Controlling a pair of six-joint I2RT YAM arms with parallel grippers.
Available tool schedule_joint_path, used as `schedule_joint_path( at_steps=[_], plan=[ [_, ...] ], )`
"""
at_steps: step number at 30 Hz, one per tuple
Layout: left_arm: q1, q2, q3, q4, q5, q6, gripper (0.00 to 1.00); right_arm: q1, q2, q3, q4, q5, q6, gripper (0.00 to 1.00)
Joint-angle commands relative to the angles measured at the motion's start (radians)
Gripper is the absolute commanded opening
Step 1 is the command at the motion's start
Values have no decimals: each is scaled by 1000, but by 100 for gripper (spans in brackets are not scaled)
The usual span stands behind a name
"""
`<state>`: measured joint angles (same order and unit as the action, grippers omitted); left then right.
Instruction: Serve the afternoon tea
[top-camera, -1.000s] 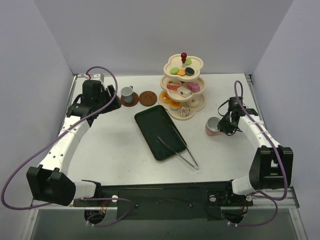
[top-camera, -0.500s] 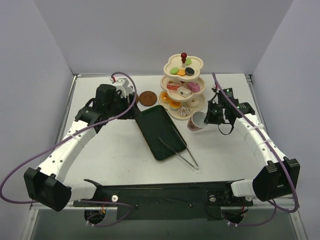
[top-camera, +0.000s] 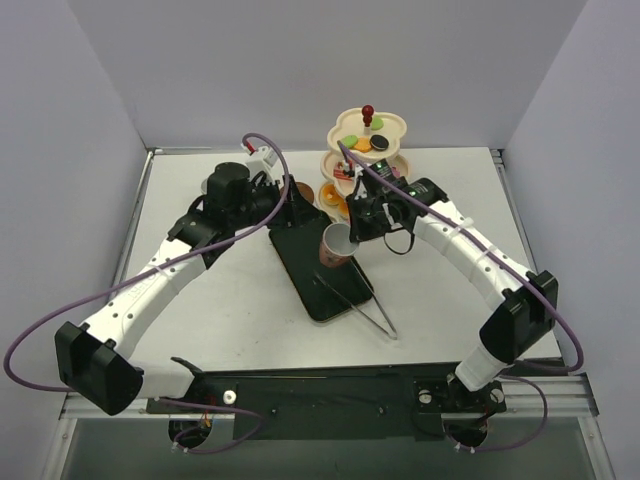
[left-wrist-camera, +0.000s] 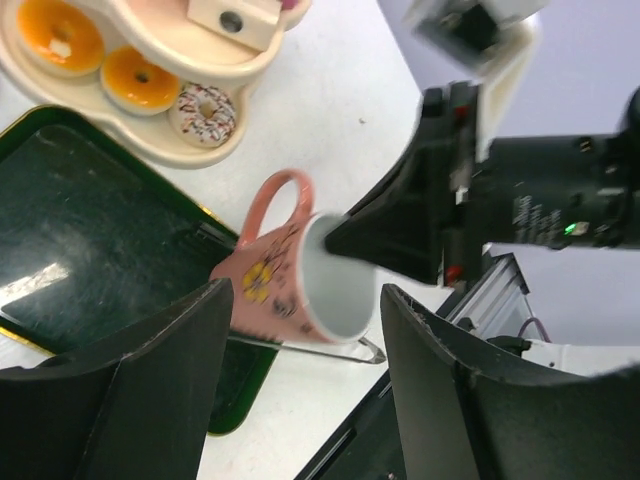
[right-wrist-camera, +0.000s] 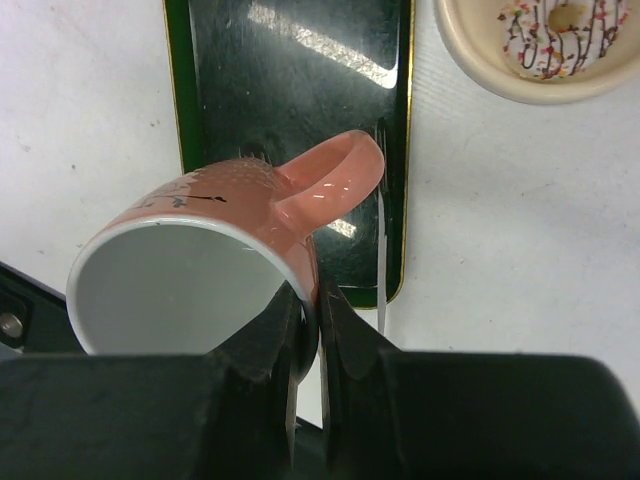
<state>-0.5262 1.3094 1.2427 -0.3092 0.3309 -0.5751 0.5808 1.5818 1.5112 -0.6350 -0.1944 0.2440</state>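
My right gripper (right-wrist-camera: 310, 320) is shut on the rim of a pink cup (right-wrist-camera: 200, 260) and holds it tilted above the dark green tray (right-wrist-camera: 290, 90). In the top view the cup (top-camera: 335, 245) hangs over the tray's right edge, just left of my right gripper (top-camera: 358, 228). My left gripper (left-wrist-camera: 300, 400) is open and empty and faces the same cup (left-wrist-camera: 290, 280). In the top view it (top-camera: 290, 213) is at the tray's far end. The cream three-tier stand (top-camera: 365, 150) with sweets stands behind. The grey cup is hidden by my left arm.
Long metal tongs (top-camera: 355, 295) lie across the tray's (top-camera: 310, 280) near right corner and onto the table. A brown saucer (top-camera: 304, 190) peeks out behind my left gripper. Donuts (left-wrist-camera: 130, 78) sit on the stand's bottom tier.
My right arm has carried the pink cup from the table's right side leftward to above the tray. My left arm has swung right, from the grey cup to the tray's far end.
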Motion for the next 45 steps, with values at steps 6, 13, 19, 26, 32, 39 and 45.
schedule_joint_path(
  at_steps=[6,13,19,26,32,39,45],
  plan=[
    [-70,57,47,-66,-68,81,71,94,41,175,-95,78,-72,0],
    [-106,91,92,-166,-216,146,70,137,41,208,-103,95,-115,0],
    [-164,139,141,-212,-303,187,61,166,53,230,-111,125,-135,0],
    [-201,163,156,-255,-394,173,11,180,67,248,-126,153,-143,0],
    [-205,149,155,-261,-420,195,0,177,66,245,-126,190,-127,13],
    [-176,122,127,-249,-441,213,0,145,18,204,-121,233,-72,47],
    [-75,94,77,-222,-362,265,0,73,-115,64,-22,163,-8,50]
  ],
)
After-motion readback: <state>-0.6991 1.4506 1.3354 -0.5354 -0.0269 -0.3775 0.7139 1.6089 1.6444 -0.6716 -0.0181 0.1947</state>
